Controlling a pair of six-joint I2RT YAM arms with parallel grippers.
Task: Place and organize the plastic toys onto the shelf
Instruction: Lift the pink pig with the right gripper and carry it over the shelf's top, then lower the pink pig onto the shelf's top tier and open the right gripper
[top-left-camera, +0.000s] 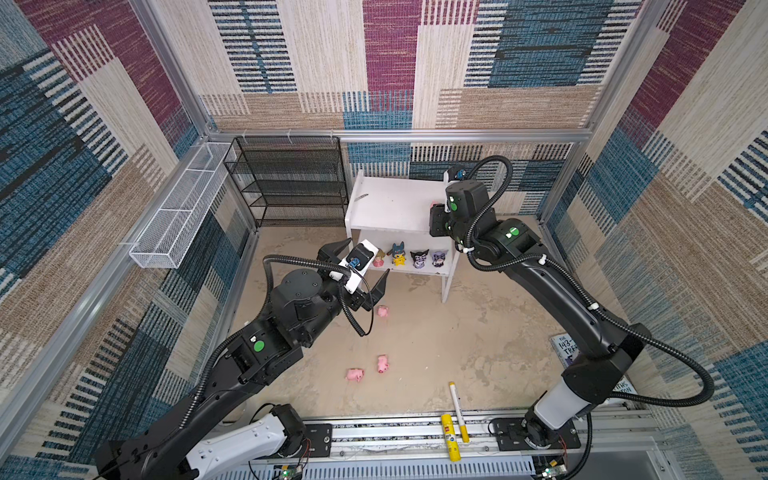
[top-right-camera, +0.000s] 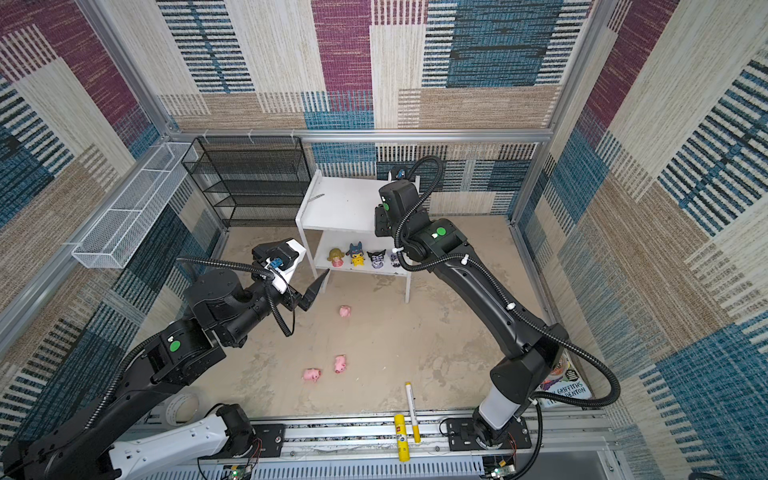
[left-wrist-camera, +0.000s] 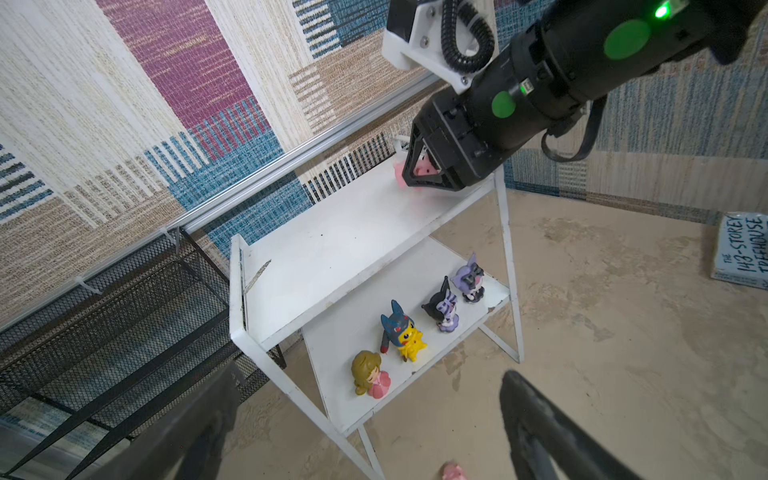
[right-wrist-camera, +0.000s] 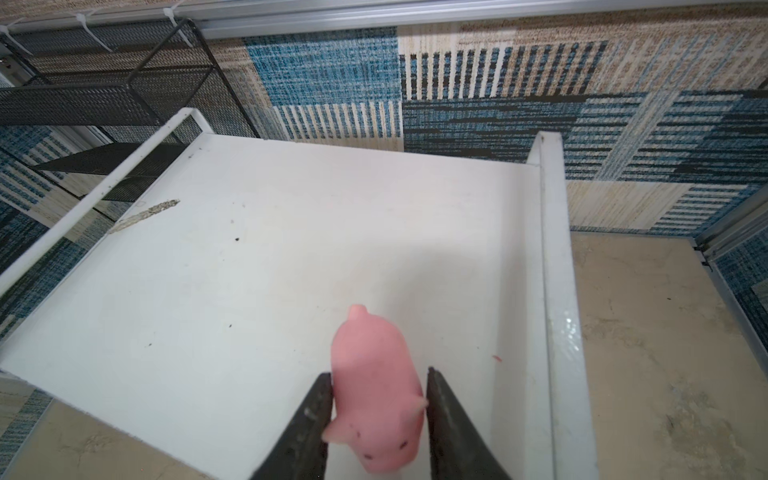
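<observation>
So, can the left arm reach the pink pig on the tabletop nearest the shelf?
Probably yes: the open left gripper hangs high above that pig, and nothing stands between them.

White two-tier shelf at upper centre, pink pig on its top board's right end, blond doll, yellow hooded figure, two black-and-purple figures upright along the lower board, three floor pigs at lower centre

Robot lab cell, carpet-lined aluminium frame
</observation>
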